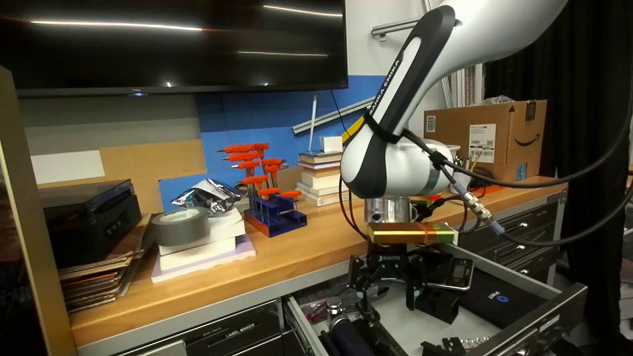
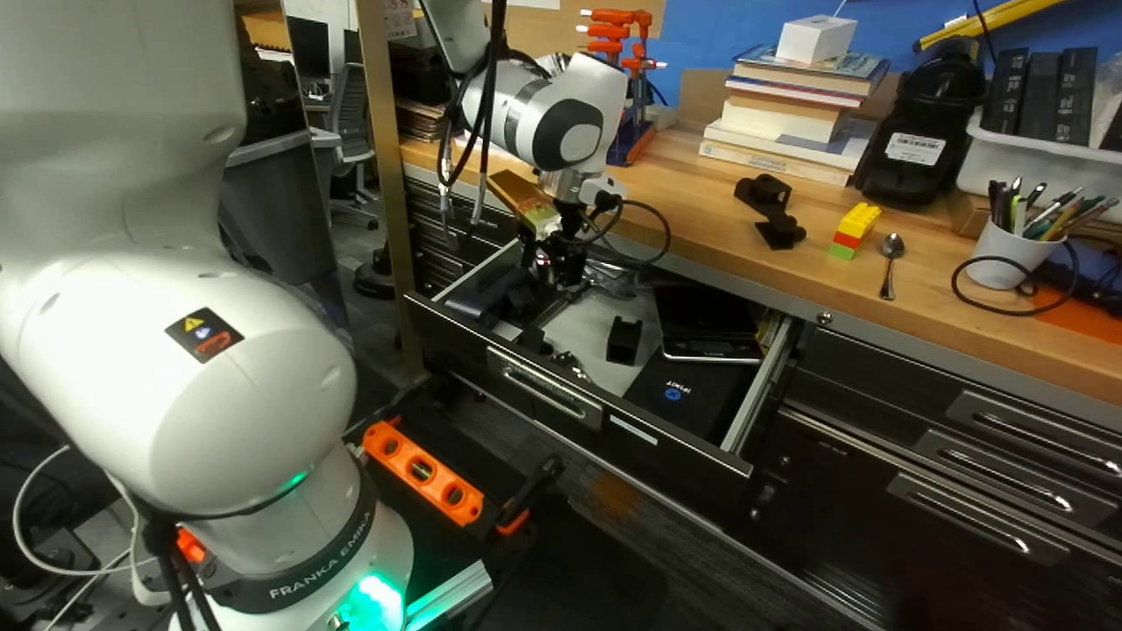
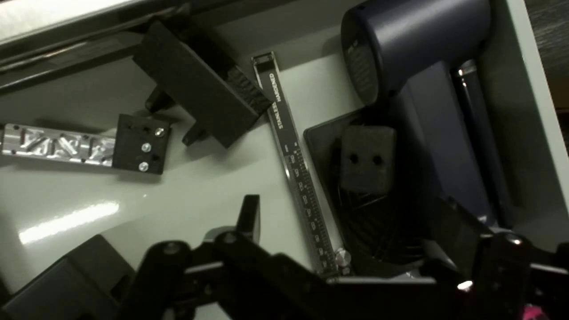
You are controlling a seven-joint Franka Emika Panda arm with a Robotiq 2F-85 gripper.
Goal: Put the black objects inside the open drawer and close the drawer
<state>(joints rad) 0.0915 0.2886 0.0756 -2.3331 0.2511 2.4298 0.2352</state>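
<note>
- A Franka Panda's Robotiq gripper hangs over one end of an open tool-cabinet drawer, its fingers spread wide with no object caught between them.
- Outside the drawer, in an exterior view, a black bracket lies on the wooden worktop, in front of a book stack and near, but apart from, a yellow, red and green toy-brick stack.
- From the fingers, the bracket lies along the worktop toward the pen cup, higher up and farther back than the drawer's mouth.
- Its long axis runs at a slant, from the book side toward the worktop's front edge; whether it is a single part or two touching parts is too small to tell.
- Inside the drawer, a two-hole black block shows between the fingertips in the wrist view; its distance beneath them cannot be judged.
- The next move probably calls for a lift clear of the front edge, a swing across to the bracket and a wrist turn to grip across its narrow side, with the toy-brick stack the likeliest casualty.
- Closing the drawer at its silver handle appears to be the job's final step.
</note>
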